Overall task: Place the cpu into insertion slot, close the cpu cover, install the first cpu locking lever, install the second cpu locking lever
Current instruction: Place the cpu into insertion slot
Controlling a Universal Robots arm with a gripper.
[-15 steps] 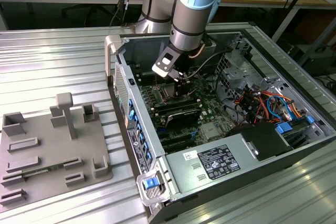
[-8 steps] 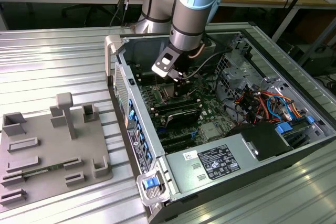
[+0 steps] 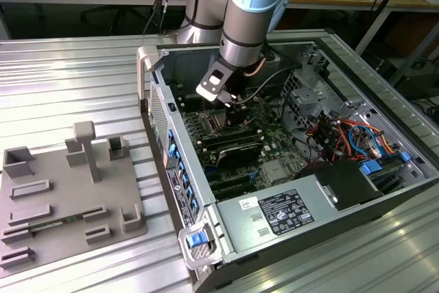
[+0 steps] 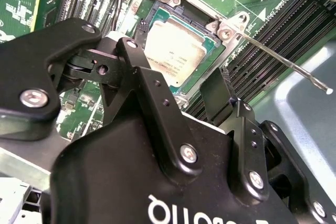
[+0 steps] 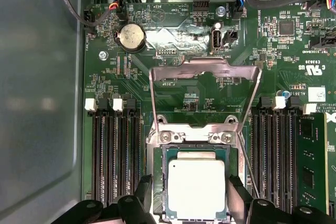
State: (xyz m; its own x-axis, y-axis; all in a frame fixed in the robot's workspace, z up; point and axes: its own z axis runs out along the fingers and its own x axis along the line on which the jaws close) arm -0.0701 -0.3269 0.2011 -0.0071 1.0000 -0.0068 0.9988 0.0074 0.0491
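Silver-grey cpu in insertion slot; cover open

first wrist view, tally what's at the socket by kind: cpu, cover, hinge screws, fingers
cpu: 1
cpu cover: 1
hinge screws: 2
fingers: 2
total: 6

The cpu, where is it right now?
In the first wrist view the cpu lies in the insertion slot, between two banks of memory slots, its cover open.
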